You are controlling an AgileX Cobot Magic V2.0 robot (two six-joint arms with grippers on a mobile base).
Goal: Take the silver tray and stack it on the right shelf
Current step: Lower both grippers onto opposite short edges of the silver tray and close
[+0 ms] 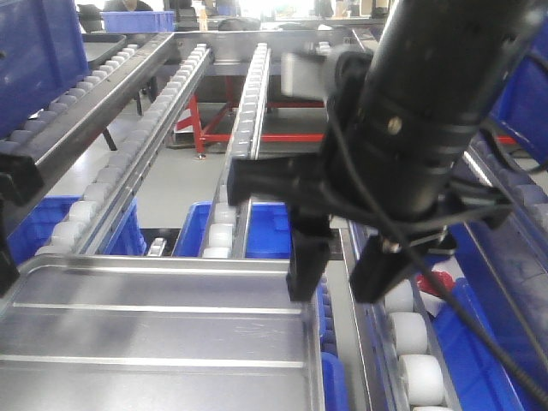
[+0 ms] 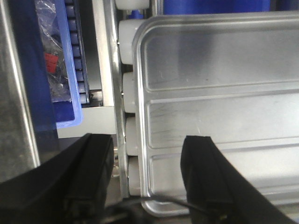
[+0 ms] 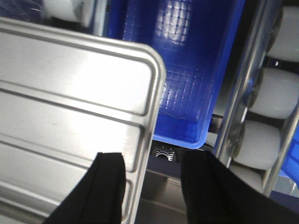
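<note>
The silver tray (image 1: 154, 334) is seen lying flat nearest the camera, its left edge carried on white rollers (image 2: 128, 95). Its left rim is straddled by the left gripper (image 2: 147, 144) and its right rim by the right gripper (image 3: 153, 161). Both are spread wide and nothing is held. The grasp is judged not yet made. Beyond, the right shelf (image 1: 411, 338) is not yet reached, so lifting and stacking are left.

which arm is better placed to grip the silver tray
Left, narrowly: left gripper open, silver tray rim centred between its fingers; right gripper also open, straddles the rim but off-centre.
</note>
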